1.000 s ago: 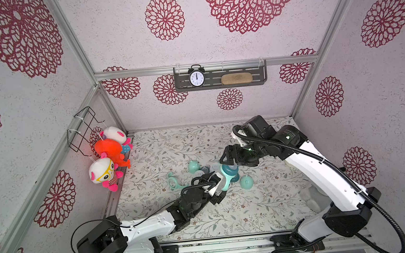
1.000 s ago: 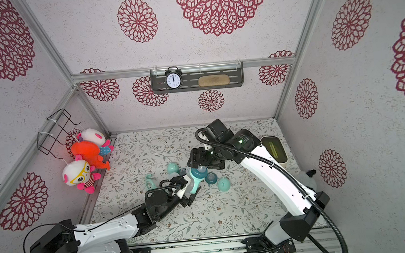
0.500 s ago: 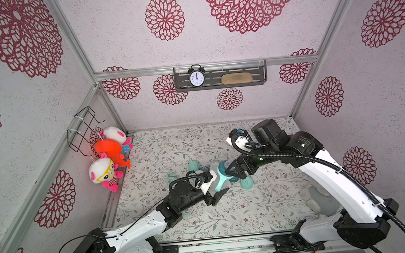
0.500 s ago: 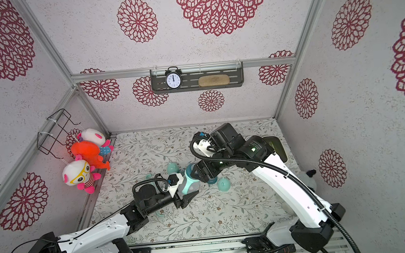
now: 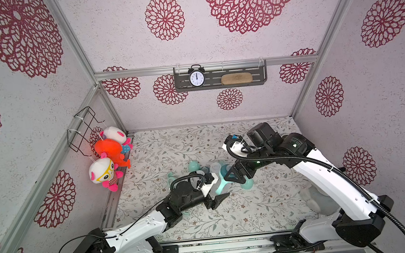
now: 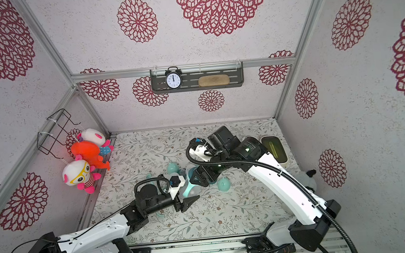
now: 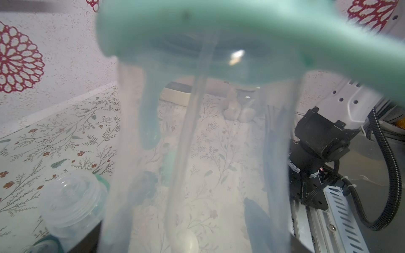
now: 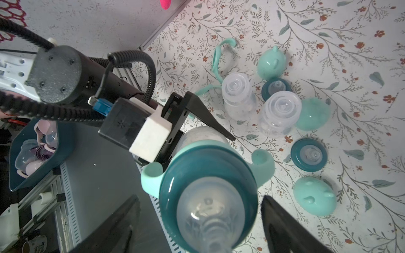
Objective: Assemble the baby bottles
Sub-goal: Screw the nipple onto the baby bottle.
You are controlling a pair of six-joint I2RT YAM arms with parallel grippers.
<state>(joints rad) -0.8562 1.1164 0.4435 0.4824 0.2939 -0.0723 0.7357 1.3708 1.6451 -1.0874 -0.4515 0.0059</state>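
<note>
My right gripper (image 8: 200,203) has eased its jaws apart around the teal collar (image 8: 208,173), so it looks seated, while my left gripper (image 5: 214,191) stays clamped on the baby bottle (image 8: 197,138).

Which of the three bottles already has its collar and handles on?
The bottle in the left gripper: teal collar and mint handles fitted. The two bottles on the mat are bare clear bodies.
</note>
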